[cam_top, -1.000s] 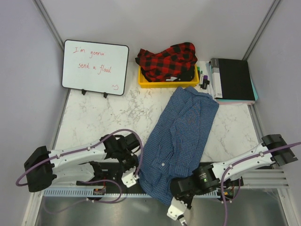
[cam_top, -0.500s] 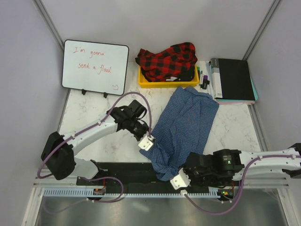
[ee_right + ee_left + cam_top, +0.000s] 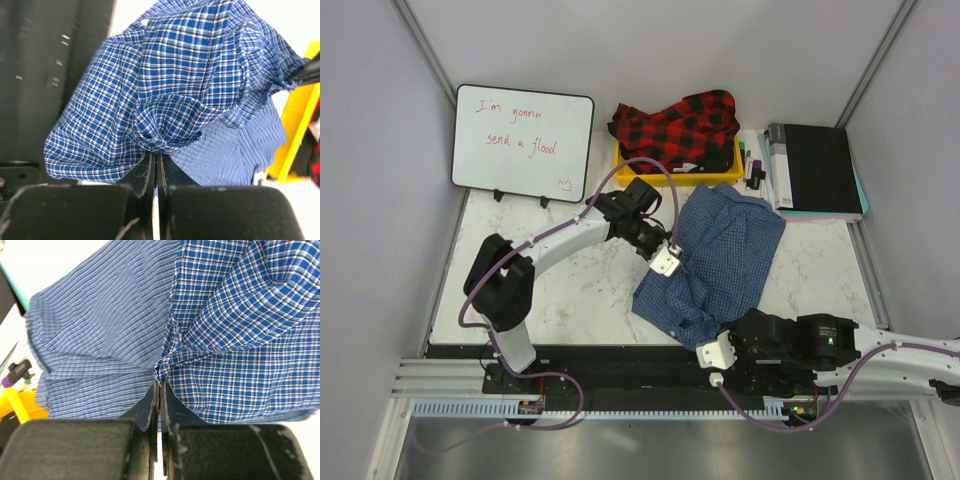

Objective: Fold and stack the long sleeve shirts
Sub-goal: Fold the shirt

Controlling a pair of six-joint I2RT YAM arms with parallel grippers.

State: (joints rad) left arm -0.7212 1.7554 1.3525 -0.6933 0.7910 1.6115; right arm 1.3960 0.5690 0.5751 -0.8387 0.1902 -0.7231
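The blue checked shirt (image 3: 720, 262) lies bunched on the marble table, its near part lifted and drawn back over itself. My left gripper (image 3: 668, 262) is shut on its left edge; in the left wrist view the jaws pinch a fold of the blue shirt (image 3: 235, 335). My right gripper (image 3: 713, 352) is shut on the near hem; in the right wrist view the cloth (image 3: 165, 100) gathers at the fingertips. The red-and-black plaid shirt (image 3: 675, 128) lies heaped in the yellow bin (image 3: 625, 175) at the back.
A whiteboard (image 3: 523, 142) stands at the back left. A black binder (image 3: 815, 168) and some pens (image 3: 750, 165) lie at the back right. A black strip (image 3: 580, 365) runs along the table's near edge.
Both grippers have carried the shirt's near end away from the front edge toward the back. The left arm swung far up and right; the shirt now folds over itself.
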